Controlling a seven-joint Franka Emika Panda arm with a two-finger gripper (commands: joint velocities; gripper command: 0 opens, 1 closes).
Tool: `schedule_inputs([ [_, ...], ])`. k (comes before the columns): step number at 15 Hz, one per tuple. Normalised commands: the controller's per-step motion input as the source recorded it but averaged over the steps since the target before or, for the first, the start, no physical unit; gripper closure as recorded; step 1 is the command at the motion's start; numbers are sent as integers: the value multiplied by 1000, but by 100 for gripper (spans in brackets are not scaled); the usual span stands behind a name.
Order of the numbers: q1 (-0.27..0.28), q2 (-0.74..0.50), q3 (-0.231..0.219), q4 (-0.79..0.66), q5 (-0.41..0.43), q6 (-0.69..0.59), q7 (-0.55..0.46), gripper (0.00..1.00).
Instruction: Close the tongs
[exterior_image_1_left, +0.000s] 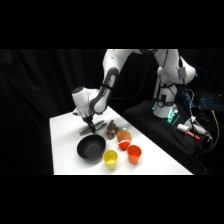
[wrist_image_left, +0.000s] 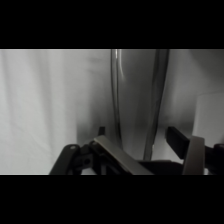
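1. The white arm (exterior_image_1_left: 112, 75) starts at its base (exterior_image_1_left: 167, 102), at the upper right of the side view.
2. It goes up from the base, bends over near the top of the picture, and comes down to the left.
3. The lower part of the arm is black and white and leans down toward the surface.
4. The wrist is a round white piece at the low end of the arm.
5. The gripper (exterior_image_1_left: 90, 121) points down and sits very low, right by the surface.
6. In the wrist view, its black linkage (wrist_image_left: 82, 159) shows at the bottom.
7. Two grey fingers (wrist_image_left: 117, 157) stick up there, one on each side, with a gap between them.
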Motion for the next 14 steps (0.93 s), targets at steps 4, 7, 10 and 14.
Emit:
schedule_inputs([
  [4,-81,72,72,142,36,51,-191,62],
  [7,-70,33,55,119,20,22,-184,83],
  [10,-69,29,50,111,16,-3,-178,92],
  [14,-71,27,46,125,14,-42,-180,92],
])
